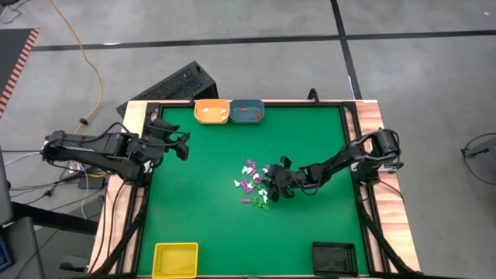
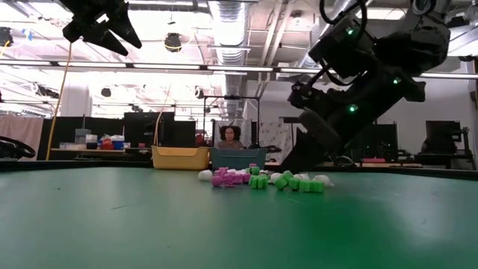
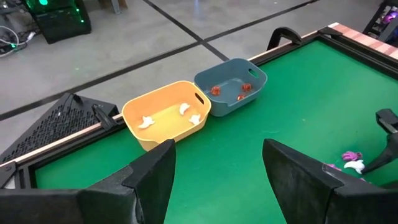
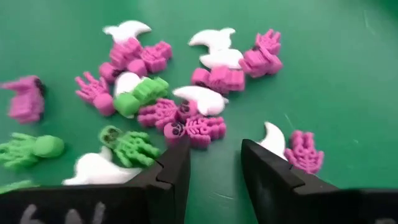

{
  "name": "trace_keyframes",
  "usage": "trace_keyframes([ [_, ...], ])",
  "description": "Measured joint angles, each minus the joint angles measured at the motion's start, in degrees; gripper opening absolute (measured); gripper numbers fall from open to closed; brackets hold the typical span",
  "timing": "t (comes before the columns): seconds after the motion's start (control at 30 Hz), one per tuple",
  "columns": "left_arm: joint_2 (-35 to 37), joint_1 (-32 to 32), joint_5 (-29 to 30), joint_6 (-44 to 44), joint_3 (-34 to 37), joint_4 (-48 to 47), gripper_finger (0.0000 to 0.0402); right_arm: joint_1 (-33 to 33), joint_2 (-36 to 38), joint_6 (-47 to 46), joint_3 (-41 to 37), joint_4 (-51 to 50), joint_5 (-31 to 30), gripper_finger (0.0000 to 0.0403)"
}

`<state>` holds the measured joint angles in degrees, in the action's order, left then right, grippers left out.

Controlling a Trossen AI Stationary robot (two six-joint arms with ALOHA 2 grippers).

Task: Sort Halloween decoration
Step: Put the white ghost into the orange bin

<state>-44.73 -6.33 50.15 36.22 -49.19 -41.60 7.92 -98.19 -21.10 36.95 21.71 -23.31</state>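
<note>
A green desk (image 1: 201,201) with wooden edges is standing on a grey floor, and a workshop with ceiling lights is showing beyond it in the low view. The trinkets (image 1: 256,184) are lying in a loose pile of pink-purple, green and white pieces near the middle of the desk. The right gripper (image 1: 273,184) is reaching down at the pile's right edge; its fingers (image 4: 169,174) are standing apart with bare green surface between them, grasping nothing, with a pink skeleton (image 4: 198,130) just ahead of them. A white ghost (image 4: 271,138) is lying just beside the other finger. The left gripper (image 1: 180,145) is hanging raised over the desk's left side, well apart from the pile, fingers (image 3: 152,174) released and empty. At the far edge, an orange tray (image 3: 163,114) is holding white pieces and a blue tray (image 3: 231,87), touching it, is holding orange-red ones. A yellow tray (image 1: 175,260) and a black tray (image 1: 335,256) are sitting at the near corners.
</note>
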Motion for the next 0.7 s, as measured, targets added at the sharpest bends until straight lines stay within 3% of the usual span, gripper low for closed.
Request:
trace_keyframes([
  [0.4,0.0,0.0,0.0,-1.0,0.0,0.0,0.0231,-0.3,0.2,-2.4,0.7,-9.1,0.6,0.0154],
  [0.7,0.0,0.0,0.0,-1.0,0.0,-0.1,0.0231,-4.8,0.3,0.7,0.4,-12.4,1.3,0.0151],
])
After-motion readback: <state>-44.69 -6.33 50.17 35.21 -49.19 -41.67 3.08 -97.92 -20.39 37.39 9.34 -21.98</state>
